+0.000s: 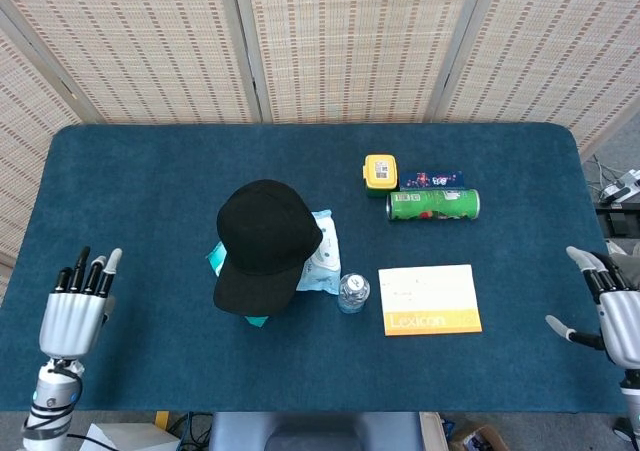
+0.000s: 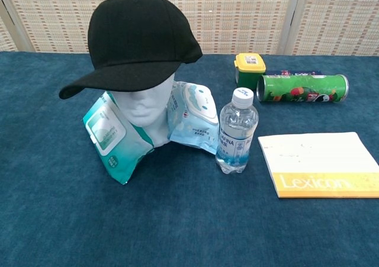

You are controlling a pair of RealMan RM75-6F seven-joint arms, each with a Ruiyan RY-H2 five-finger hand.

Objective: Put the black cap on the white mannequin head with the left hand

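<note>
Cap placement looks finished: the black fabric baseball cap (image 2: 137, 37) sits square on the white mannequin head (image 2: 144, 107), near the middle of the blue felt tabletop (image 1: 150, 171), its brim pointing toward six o'clock and shading the face in the chest view. Judging by its look, the cap is light and soft in the crown but stiffer along the brim, so any correction would best be made by pinching the brim edge or cupping the crown from above; a firm shove could tip the mannequin head, which appears lightly propped by one teal and one light-blue wet-wipe pack (image 2: 109, 137) leaning at its base.

At about eight o'clock, well apart from the cap, the left hand (image 1: 72, 311) hangs by the tabletop's edge with fingers straight and together, holding nothing. At four o'clock the right hand (image 1: 610, 306) is also empty, thumb spread from the fingers.

Beside the mannequin head at three o'clock stands a clear plastic water bottle (image 2: 236, 131).
</note>
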